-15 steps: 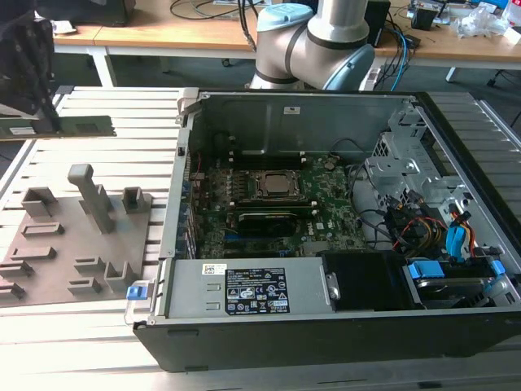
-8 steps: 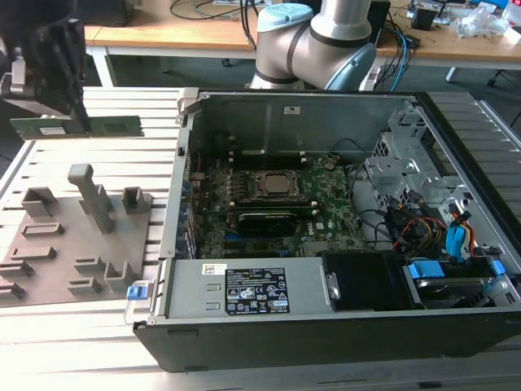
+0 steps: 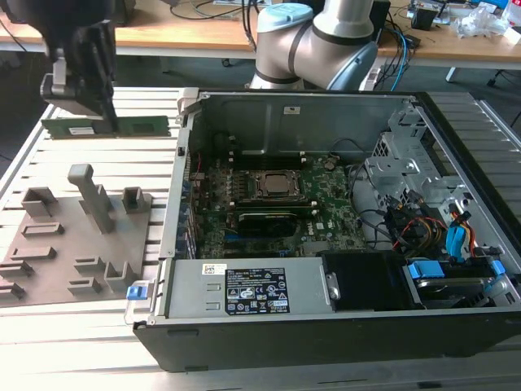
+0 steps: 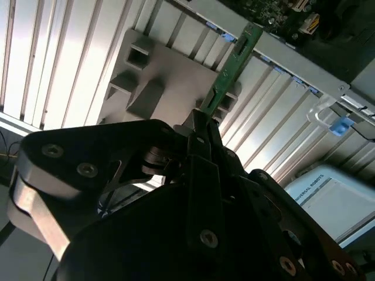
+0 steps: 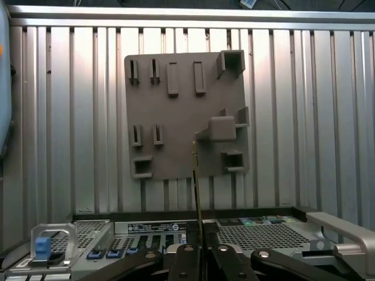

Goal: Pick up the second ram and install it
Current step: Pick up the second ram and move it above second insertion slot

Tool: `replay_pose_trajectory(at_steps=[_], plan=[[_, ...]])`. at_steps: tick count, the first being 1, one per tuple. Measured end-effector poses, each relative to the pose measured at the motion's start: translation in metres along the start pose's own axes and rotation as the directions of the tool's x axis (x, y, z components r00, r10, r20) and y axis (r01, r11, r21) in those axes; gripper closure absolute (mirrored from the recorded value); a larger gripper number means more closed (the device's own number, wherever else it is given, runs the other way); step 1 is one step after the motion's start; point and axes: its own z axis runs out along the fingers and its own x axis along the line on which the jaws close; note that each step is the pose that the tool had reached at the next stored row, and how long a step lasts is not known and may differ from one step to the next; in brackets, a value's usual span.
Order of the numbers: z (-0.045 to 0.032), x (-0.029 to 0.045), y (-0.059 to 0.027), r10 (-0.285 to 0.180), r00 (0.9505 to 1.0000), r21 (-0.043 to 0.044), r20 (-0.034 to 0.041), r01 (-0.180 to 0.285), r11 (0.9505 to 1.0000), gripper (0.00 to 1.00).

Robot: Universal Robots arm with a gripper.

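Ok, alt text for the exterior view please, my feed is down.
The gripper is shut on the second ram, a green stick held level beyond the grey fixture plate on the ribbed table. At the exterior view's right, the open computer case shows its motherboard.

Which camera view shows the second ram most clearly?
The exterior view: the second ram shows its long green side, held in the gripper. The second wrist view shows one end sticking out beyond the gripper; the first wrist view shows its thin edge.
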Motion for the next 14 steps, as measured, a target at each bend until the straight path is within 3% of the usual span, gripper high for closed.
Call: replay_pose_trajectory(at_steps=[6,12,14], plan=[[-0.0014,-0.0006,-0.0292,0.000,1.0000,-0.0013,0.0000,0.000,1.0000,0.86],[-0.0031,-0.0013,-0.0642,0.000,1.0000,-0.0032,0.0000,0.000,1.0000,0.86],[-0.0033,-0.0014,-0.0692,0.000,1.0000,-0.0034,-0.0001,0.000,1.0000,0.86]])
